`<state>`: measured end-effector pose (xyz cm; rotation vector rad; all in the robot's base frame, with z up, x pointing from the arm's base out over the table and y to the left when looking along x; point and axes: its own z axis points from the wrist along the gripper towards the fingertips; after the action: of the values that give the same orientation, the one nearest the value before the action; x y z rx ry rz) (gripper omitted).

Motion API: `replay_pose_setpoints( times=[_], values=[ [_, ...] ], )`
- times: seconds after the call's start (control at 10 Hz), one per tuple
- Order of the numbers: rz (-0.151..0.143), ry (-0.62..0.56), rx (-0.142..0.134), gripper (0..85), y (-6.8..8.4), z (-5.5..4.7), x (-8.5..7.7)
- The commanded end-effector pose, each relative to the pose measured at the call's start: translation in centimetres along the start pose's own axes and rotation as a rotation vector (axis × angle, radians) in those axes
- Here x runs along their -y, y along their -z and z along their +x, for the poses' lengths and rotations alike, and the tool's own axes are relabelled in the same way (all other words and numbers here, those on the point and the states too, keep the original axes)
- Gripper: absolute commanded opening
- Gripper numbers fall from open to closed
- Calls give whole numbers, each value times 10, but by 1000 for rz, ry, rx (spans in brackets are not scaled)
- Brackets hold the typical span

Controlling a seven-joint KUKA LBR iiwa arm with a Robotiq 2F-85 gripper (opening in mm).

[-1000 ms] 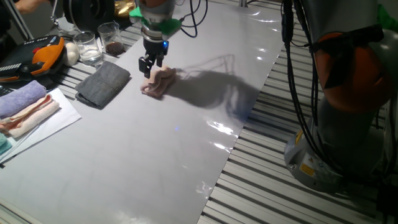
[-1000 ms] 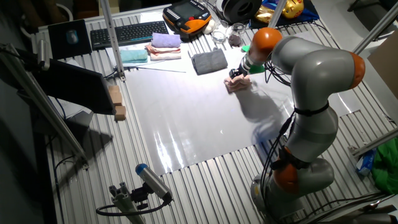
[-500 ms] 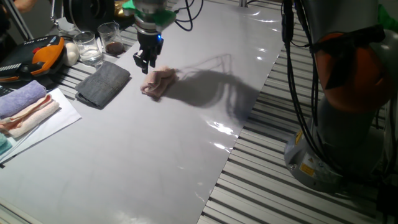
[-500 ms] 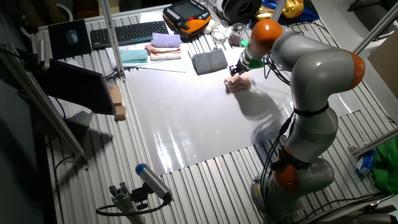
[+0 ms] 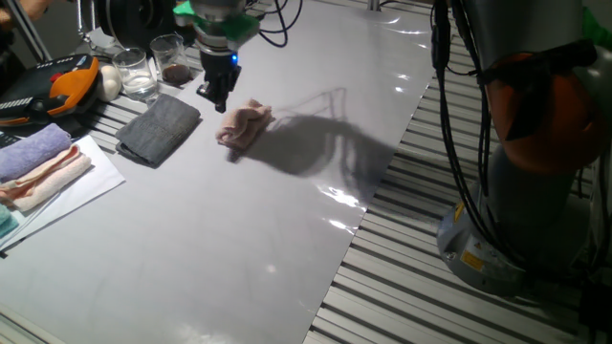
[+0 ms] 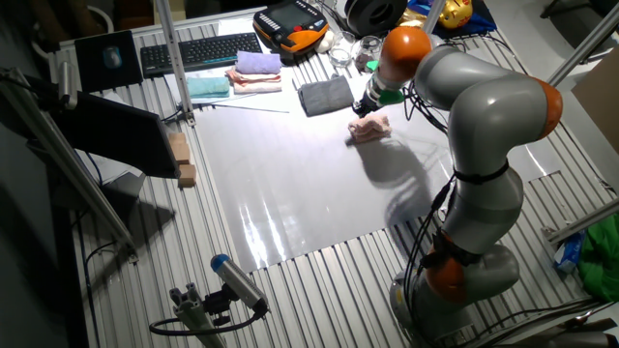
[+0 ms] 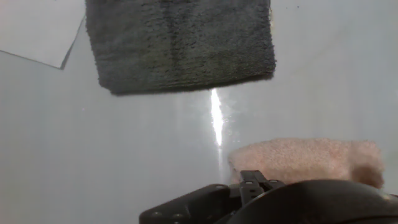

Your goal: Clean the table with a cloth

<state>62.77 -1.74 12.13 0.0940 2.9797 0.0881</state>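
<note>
The pale pink cloth lies crumpled on the glossy grey table, nothing holding it. It also shows in the other fixed view and at the lower right of the hand view. My gripper hangs just above the table, a little left of the cloth and apart from it, between it and the dark grey cloth. Its fingers look nearly closed and empty. In the other fixed view the gripper is just behind the cloth. The fingertips are hidden in the hand view.
A folded dark grey cloth lies left of the gripper, also in the hand view. Two glasses stand behind it. Lavender and peach towels lie on white paper at the left. The robot base stands right.
The gripper rose and moved left and back towards the dark grey cloth. The pink cloth stayed where it was.
</note>
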Motion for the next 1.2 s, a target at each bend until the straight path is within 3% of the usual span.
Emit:
replay_pose_setpoints(
  times=[0.0,0.3,0.5,0.8,1.1],
  values=[
    [7,-7,-5,0,2,-2,-9],
    [10,-35,-31,0,2,2,-40],
    [23,-8,-49,0,6,1,-46],
    [6,35,-71,0,16,5,-53],
    [55,92,-61,0,25,8,-53]
  ],
)
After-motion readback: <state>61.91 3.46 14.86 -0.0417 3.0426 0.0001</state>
